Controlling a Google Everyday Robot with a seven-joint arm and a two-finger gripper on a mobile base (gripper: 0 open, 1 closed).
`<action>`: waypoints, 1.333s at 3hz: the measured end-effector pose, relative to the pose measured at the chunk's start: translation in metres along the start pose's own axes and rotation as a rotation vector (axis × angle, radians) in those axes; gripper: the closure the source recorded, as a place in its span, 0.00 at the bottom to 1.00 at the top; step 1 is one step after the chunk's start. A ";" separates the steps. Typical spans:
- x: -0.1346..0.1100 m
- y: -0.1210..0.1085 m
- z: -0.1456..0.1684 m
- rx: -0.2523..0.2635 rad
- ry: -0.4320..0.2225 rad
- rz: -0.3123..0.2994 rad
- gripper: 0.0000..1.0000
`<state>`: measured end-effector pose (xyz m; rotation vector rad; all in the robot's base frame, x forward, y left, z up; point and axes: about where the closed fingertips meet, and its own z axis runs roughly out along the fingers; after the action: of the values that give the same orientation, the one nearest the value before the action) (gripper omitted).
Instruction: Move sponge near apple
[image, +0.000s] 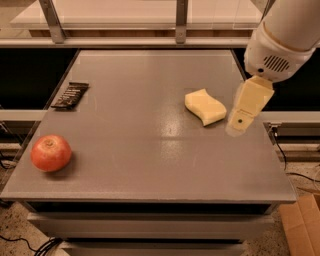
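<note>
One pale yellow foam sponge (205, 106) with wavy, curved sides lies flat on the right half of the grey tabletop (150, 165), a little behind the middle. It lies free, and only the tabletop touches it.

Just beside the sponge, on its right, hangs the cream boxy pincer (239, 121) of the robot. It is tilted, with its lower end pointing down and a little to the left, close to the right end of the sponge but apart from it. Whether the pincer is open or closed I cannot tell from where I stand. Above it sits the white rounded housing (280, 45) of the arm, with a small vent grille, coming in from the upper right corner.

The round red-orange apple (50, 153) with a paler dimpled top stands well apart from the sponge, near the front left corner of the tabletop. Between the two is only the grey surface, with a soft shine in its middle.

A flat dark ridged bar (70, 94) lies at the left edge, behind the apple and far from the sponge.

Behind the tabletop runs a pale shelf (125, 12) with two grey metal posts (181, 20) in front of it. On the floor at the front right stands a brown cardboard box (300, 225), and black cables (35, 245) lie on the floor at the front left.
</note>
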<state>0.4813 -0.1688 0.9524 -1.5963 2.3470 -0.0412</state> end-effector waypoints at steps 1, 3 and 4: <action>-0.018 -0.016 0.028 -0.015 0.001 0.052 0.00; -0.042 -0.047 0.073 0.007 0.000 0.152 0.00; -0.048 -0.056 0.094 -0.002 0.004 0.178 0.00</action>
<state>0.5732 -0.1326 0.8844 -1.3834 2.4824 -0.0030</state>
